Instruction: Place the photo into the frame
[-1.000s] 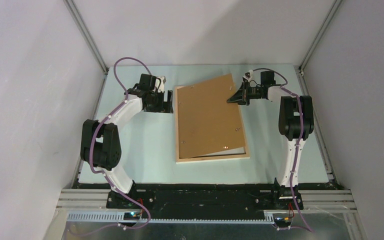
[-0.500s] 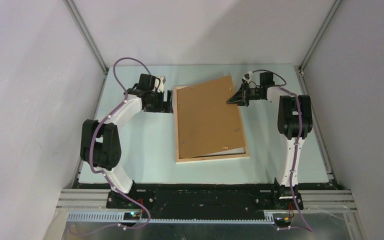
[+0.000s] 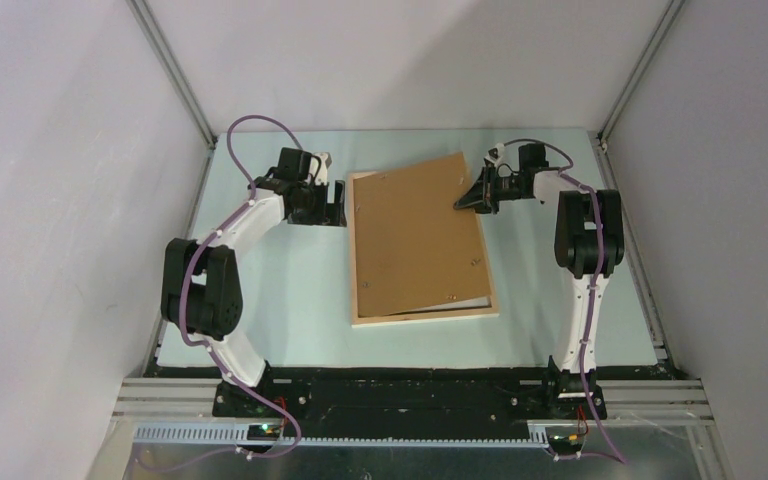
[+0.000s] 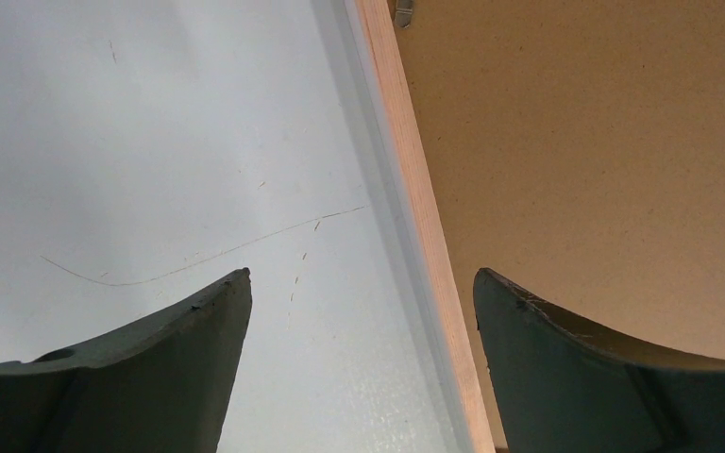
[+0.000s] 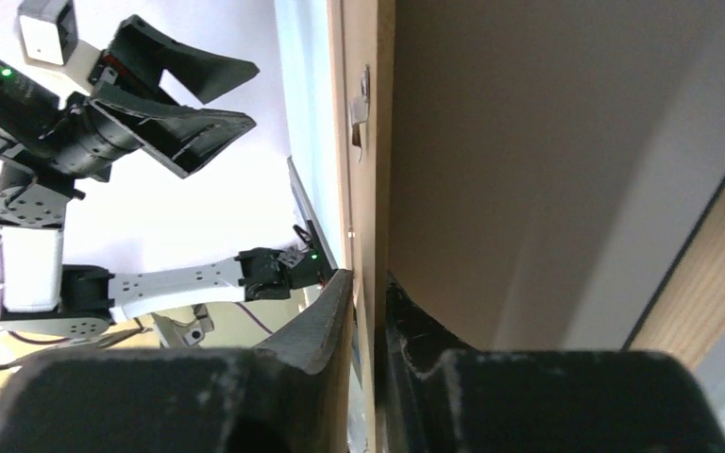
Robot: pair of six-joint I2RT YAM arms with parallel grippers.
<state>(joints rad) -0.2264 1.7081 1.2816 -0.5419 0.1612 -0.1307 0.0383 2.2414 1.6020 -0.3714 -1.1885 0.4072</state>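
The left claw (image 3: 339, 204) is wide open at the upper left edge of the frame (image 3: 425, 315). The right claw (image 3: 460, 201), narrow, seems to pinch the tilted board (image 3: 415, 235) at its upper right corner.

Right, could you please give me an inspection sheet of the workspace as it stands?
Surface: pale table, with faint scratches beside the frame in the left wrist view.
Job's things: frame lies flat; photo shows only as a pale sliver under the skewed brown backing board.
Clutter: nothing seen.
Grippers: left gripper open, both fingers just left of the frame's left rail; right gripper closed narrowly on the backing board's far right corner.
Cables: purple cables run along both arms, clear of the frame.
Surroundings: grey walls and metal corner posts.
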